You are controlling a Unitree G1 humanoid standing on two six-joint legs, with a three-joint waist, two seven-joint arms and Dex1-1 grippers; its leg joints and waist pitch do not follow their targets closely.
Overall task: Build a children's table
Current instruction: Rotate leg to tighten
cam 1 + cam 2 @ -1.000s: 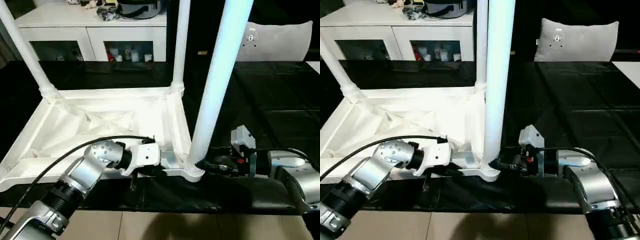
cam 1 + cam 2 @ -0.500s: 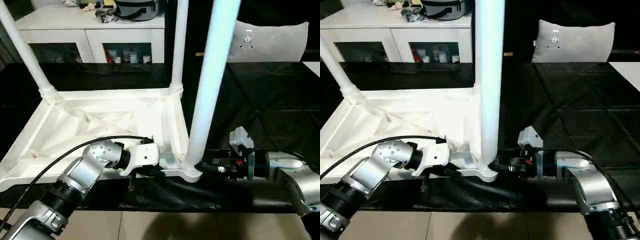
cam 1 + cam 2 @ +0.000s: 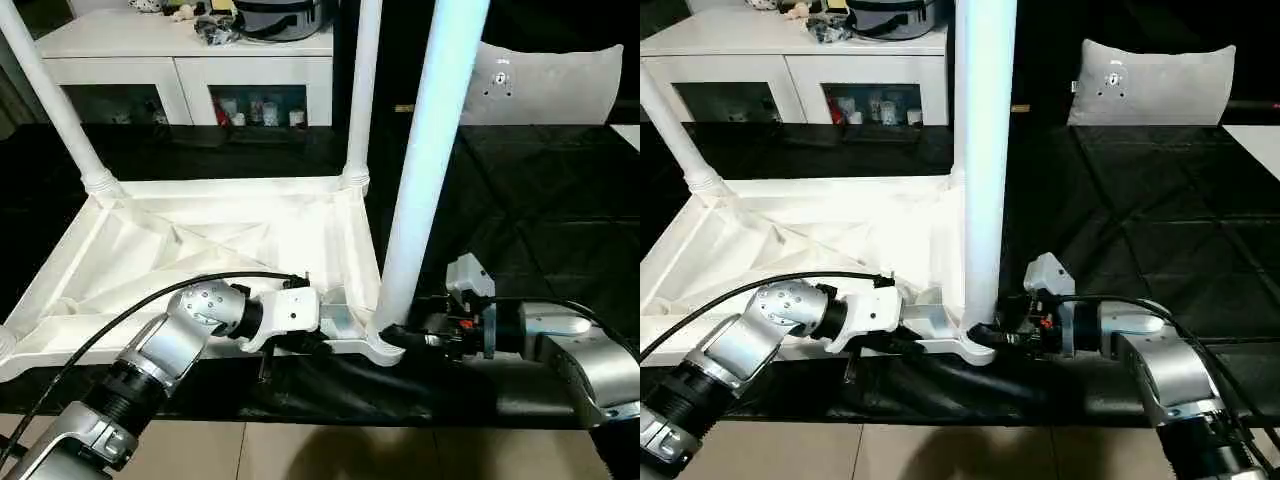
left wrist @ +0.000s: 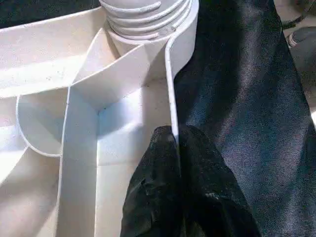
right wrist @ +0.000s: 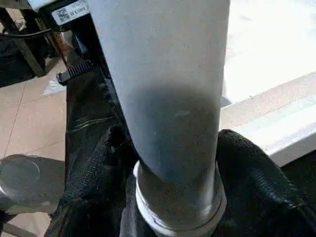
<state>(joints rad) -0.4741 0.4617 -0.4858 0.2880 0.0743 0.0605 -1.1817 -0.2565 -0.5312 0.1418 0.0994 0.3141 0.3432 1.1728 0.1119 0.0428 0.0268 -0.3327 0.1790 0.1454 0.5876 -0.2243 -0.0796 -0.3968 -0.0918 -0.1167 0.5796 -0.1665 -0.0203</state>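
Right gripper (image 3: 992, 331) has slid in closer to the base of the near-right leg (image 3: 425, 170), fingers now either side of its foot by the corner socket (image 3: 385, 345). Leg stands a bit straighter than a second ago, less tilted. Black cloth (image 3: 340, 385) under the near tabletop edge has bunched into a fold.

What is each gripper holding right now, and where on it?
Left gripper pinches the tabletop's near rim. Right gripper straddles the near leg's base; a firm hold cannot be told.
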